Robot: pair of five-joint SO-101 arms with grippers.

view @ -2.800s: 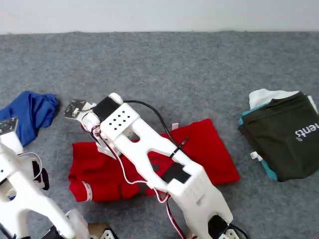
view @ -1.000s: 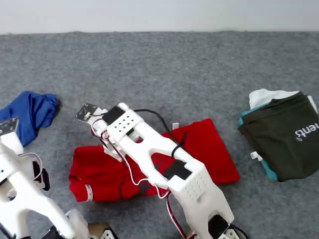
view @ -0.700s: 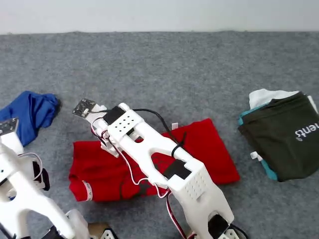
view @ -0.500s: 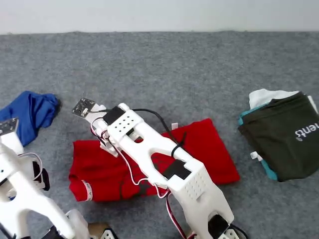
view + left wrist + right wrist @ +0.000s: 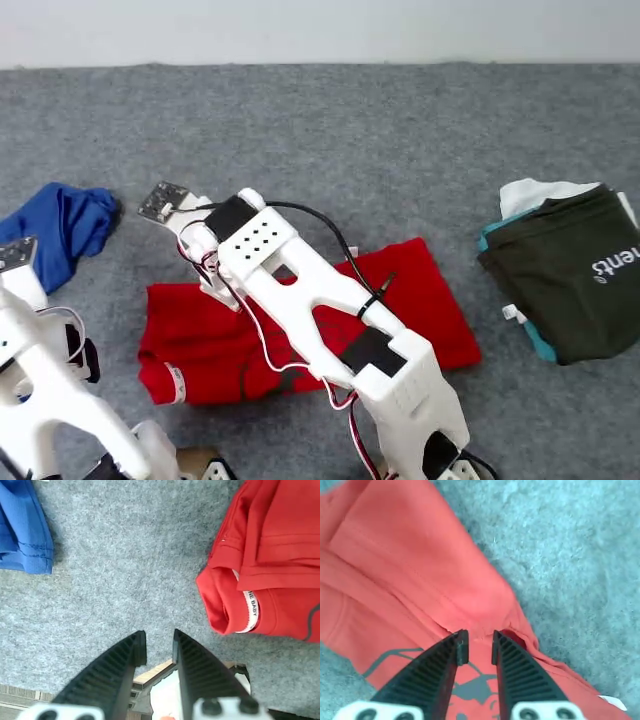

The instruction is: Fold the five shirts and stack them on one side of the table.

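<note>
A red shirt (image 5: 420,300) lies partly folded in the middle of the grey table. My right gripper (image 5: 477,637) hovers over the shirt near its far edge, part open, with the red fabric (image 5: 420,555) lying below its empty tips. The right arm (image 5: 300,290) stretches over the shirt. A crumpled blue shirt (image 5: 60,225) lies at the left. My left gripper (image 5: 159,640) hangs part open over bare table near the front left, between the blue shirt (image 5: 20,530) and the red shirt's collar (image 5: 250,612).
A stack of folded shirts (image 5: 565,275), dark one on top, sits at the right side. The left arm (image 5: 40,390) stands at the front left corner. Open grey table (image 5: 400,140) stretches behind the shirts to the white wall.
Over the last second my right gripper has shifted a little to the far left. The left arm has kept still.
</note>
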